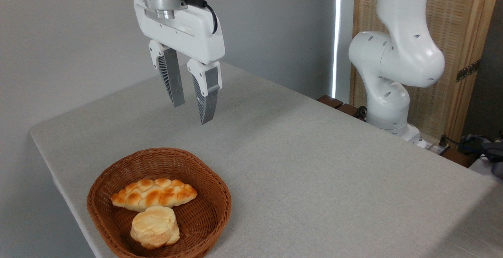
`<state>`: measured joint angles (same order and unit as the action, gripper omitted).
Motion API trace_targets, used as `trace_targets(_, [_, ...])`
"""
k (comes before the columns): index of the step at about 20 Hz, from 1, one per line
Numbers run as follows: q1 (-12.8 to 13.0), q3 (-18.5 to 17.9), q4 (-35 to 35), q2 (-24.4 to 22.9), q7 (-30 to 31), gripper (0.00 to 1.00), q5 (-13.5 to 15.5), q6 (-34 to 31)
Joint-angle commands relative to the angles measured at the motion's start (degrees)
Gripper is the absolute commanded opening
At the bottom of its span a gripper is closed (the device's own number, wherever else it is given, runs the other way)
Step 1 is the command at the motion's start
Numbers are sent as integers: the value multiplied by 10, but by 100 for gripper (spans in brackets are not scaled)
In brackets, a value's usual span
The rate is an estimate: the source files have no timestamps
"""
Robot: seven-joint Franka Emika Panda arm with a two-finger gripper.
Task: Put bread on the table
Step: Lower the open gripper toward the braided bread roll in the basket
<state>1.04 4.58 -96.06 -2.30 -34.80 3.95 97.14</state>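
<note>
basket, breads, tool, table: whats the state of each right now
tool: open, empty, hanging above the table
bread: lying flat in the basket, untouched
round bun: in the basket, in front of the bread and against it
basket: upright on the table near its front edge
table: cloth-covered, bearing the basket

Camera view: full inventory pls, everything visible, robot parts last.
braided bread: 1, golden-orange crust, lying in the basket, back half
round bun: 1, pale yellow, in the basket, in front of the bread and touching it
wicker basket: 1, brown, near front-left corner of the table
table: 1, light grey-beige cloth, fills most of the view
folding screen: 1, woven tan with wood frame, behind the arm at right
cables and dark items: count unclear, far right edge
robot arm: 1, white, base at the table's right-back edge
gripper: 1, white body with grey fingers, open, empty, hanging above the table behind the basket
</note>
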Motion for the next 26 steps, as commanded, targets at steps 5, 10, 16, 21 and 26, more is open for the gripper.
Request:
trace_targets(5, [1, -5, -7, -9, -9, 100, 4, -8])
trace_targets(10, [4, 2, -11, -7, -11, 100, 4, 3])
trace_targets(16, [4, 3, -53, -7, -104, 100, 36, 119])
trace_targets(21, [4, 37, -134, 0, -217, 100, 33, 248])
trace_targets(26, [4, 37, -163, 30, -324, 100, 32, 337])
